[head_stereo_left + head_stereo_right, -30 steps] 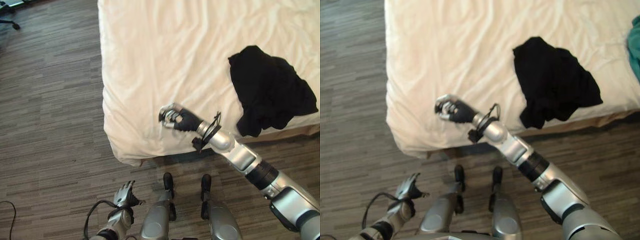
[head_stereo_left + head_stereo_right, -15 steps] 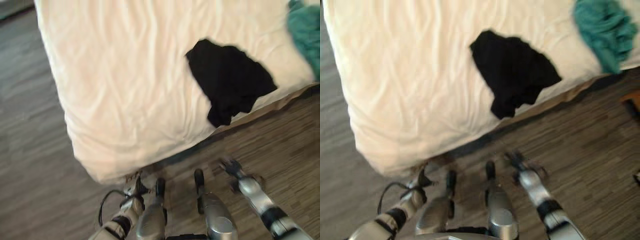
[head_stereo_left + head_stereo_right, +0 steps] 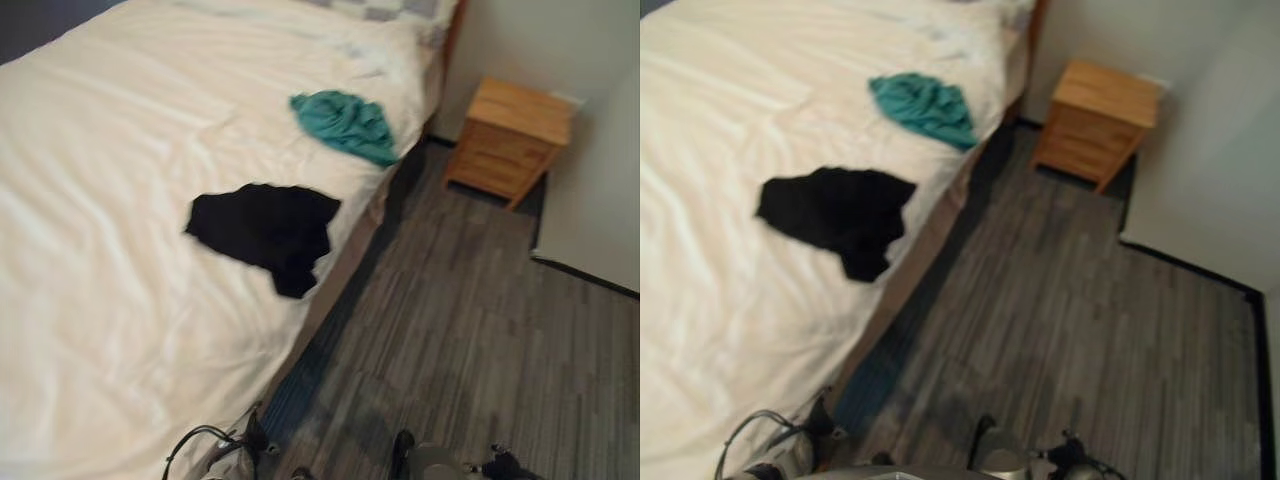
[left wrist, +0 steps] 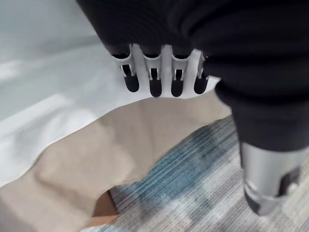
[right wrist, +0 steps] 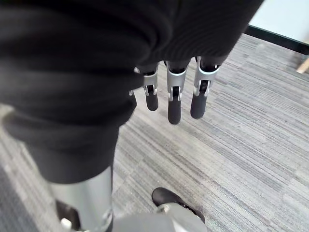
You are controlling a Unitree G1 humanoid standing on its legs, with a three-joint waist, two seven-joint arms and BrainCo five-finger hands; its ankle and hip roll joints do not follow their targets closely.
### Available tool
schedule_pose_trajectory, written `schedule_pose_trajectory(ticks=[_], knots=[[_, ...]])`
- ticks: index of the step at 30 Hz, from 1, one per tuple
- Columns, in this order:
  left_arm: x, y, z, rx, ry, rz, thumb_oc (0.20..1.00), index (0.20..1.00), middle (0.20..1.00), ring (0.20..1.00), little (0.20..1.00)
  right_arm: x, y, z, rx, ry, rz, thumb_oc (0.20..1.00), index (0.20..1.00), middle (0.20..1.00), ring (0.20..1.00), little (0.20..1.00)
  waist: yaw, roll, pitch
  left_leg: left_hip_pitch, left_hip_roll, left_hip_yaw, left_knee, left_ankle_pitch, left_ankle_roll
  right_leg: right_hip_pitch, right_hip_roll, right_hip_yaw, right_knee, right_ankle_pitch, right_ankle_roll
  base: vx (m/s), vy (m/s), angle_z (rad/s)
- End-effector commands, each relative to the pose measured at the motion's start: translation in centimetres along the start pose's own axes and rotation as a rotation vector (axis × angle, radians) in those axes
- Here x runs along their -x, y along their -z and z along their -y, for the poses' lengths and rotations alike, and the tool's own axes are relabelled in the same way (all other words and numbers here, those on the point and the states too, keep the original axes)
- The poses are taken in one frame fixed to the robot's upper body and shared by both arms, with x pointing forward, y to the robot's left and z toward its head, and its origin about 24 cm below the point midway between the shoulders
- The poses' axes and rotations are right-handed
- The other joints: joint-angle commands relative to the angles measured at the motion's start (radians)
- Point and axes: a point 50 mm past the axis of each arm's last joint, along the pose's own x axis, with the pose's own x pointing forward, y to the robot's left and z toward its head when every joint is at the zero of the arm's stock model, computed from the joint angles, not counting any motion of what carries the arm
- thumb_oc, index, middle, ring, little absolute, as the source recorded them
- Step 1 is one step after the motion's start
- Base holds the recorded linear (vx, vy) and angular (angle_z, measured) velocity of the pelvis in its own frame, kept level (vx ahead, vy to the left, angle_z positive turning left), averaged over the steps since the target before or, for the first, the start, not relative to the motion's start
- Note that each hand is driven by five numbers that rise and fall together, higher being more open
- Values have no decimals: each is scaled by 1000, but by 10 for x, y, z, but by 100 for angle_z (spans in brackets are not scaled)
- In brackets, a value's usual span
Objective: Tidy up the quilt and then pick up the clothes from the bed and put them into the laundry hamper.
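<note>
Black garment (image 3: 265, 229) and teal garment (image 3: 346, 124) lie apart on the quilt (image 3: 110, 200).

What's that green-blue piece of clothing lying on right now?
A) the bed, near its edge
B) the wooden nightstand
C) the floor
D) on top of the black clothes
A: the teal garment lies on the white bed close to its edge, apart from the black garment and away from the wooden nightstand.

Cream-white quilt (image 3: 110, 230), plain. Black garment (image 3: 265, 228). Teal garment (image 3: 345, 123). Light-brown wooden nightstand (image 3: 508, 138). Grey streaked plank floor (image 3: 470, 330). Off-white wall (image 3: 560, 40), black skirting. Tan bed base (image 4: 96, 159).
</note>
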Motion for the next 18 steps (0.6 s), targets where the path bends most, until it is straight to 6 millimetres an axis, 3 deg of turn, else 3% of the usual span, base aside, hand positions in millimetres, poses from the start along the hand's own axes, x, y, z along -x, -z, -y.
schedule_pose_trajectory(ticks=[1,2,3,5,6,7,10,13,14,15,16,18], knots=[[-9,-22,-29,-17,-96,78,1000,1000,1000,1000,1000,-5,0,29,68,93,-12,1000,1000,1000,1000,1000,-14,1,28,-110,43,-60,156,-24,-90,27,16,106,-90,-34,77,8,-168,-119],[-9,-26,-32,-3,-110,87,1000,1000,1000,1000,1000,-5,-2,29,85,92,-3,1000,1000,1000,1000,1000,-3,-3,40,-146,78,-84,257,31,-114,38,37,138,-104,-35,56,-85,-249,-118],[-10,-33,-36,31,-131,101,1000,1000,1000,1000,1000,-5,-8,30,102,90,19,1000,1000,1000,1000,1000,19,-21,46,-204,35,-206,297,51,-86,32,44,184,-133,-10,37,-92,-176,-84],[-10,-38,-36,78,-142,113,1000,1000,1000,1000,1000,-5,-11,30,147,92,42,1000,1000,1000,1000,1000,59,-31,48,-259,-117,-419,241,-47,-58,46,49,248,-143,-16,40,-15,-43,-132],[-10,-38,-36,78,-142,113,1000,1000,1000,1000,1000,-5,-11,30,147,92,42,1000,1000,1000,1000,1000,58,-33,46,-261,-119,-419,238,-43,-57,44,48,247,-143,-16,40,88,-13,-193],[-9,-44,-34,98,-144,123,1000,1000,1000,1000,1000,-5,-12,34,173,106,52,1000,1000,1000,1000,1000,58,-15,47,-233,-147,-481,124,-46,-48,48,68,273,-130,-29,41,86,1,-156],[-7,-41,-26,90,-130,118,1000,1000,1000,1000,1000,-5,-11,33,185,129,62,1000,1000,1000,1000,1000,40,-4,20,-169,-141,-469,45,-32,-28,44,85,287,-122,-27,39,95,25,-36],[-5,-36,-19,71,-113,103,1000,1000,1000,1000,1000,-4,-12,33,189,142,75,1000,1000,1000,1000,1000,36,1,6,-140,-136,-457,-6,-15,-32,49,87,280,-125,-30,36,51,17,-4],[6,5,22,631,64,-175,1000,1000,1000,1000,1000,-4,14,34,-128,111,-89,1000,1000,1000,1000,1000,8,0,0,-153,-109,-398,-94,36,-41,9,2,142,-23,-7,78,0,0,0],[6,5,22,631,63,-175,1000,1000,1000,1000,1000,-4,14,34,-128,111,-89,1000,1000,1000,1000,1000,9,0,0,-152,-110,-397,-95,36,-41,8,2,143,-20,-9,78,39,-55,19],[5,9,19,625,48,-188,1000,1000,1000,1000,1000,-5,2,28,-114,95,-51,1000,1000,1000,1000,1000,12,-4,7,-141,-95,-377,-104,33,-49,-27,2,120,6,-6,91,109,-167,-29],[2,10,9,617,23,-182,1000,1000,1000,1000,1000,-5,-6,23,-103,79,-32,1000,1000,1000,1000,1000,12,-8,13,-136,-81,-367,-104,42,-59,-28,8,110,-22,-11,83,123,-166,-40]])
